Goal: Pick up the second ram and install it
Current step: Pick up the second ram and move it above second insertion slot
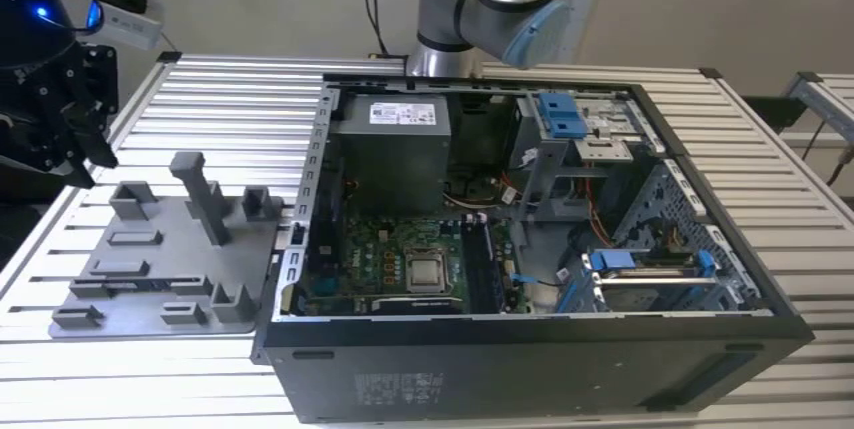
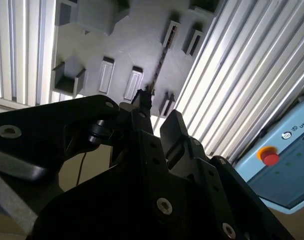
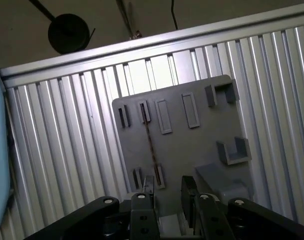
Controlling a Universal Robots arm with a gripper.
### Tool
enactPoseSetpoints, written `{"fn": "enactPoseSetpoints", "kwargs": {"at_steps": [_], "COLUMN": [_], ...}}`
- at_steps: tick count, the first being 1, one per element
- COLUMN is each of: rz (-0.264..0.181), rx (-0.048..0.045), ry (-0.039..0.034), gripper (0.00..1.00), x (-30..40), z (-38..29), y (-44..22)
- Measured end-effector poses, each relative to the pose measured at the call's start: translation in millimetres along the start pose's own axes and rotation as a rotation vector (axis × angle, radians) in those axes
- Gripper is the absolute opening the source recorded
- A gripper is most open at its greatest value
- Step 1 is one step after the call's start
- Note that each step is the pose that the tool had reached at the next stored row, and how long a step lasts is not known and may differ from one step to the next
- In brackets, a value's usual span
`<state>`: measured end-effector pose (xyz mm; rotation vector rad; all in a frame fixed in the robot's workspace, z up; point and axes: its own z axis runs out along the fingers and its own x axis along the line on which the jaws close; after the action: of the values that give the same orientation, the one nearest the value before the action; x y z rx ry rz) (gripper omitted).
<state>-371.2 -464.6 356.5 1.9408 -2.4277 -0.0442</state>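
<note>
Thin second ram (image 3: 152, 150) edgewise in grey tray (image 3: 201, 150)

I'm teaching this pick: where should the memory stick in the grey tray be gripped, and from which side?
Grip the memory stick at mid-length on its two flat faces, probably coming down from above: it stands on edge in the grey tray, ends in slots, top edge free.

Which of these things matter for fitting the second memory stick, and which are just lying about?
Job: second ram, standing on edge in the grey holder tray; open gripper close by; motherboard in the computer case.
Just there: power supply; control pendant; slatted table.
</note>
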Motion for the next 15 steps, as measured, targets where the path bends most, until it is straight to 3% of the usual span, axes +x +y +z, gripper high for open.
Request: {"fn": "enactPoseSetpoints", "kwargs": {"at_steps": [15], "rz": [0.0], "rx": [0.0005], "ry": [-0.0001], "gripper": [0.36], "x": [0.7], "z": [8.6], "y": [3.0]}}
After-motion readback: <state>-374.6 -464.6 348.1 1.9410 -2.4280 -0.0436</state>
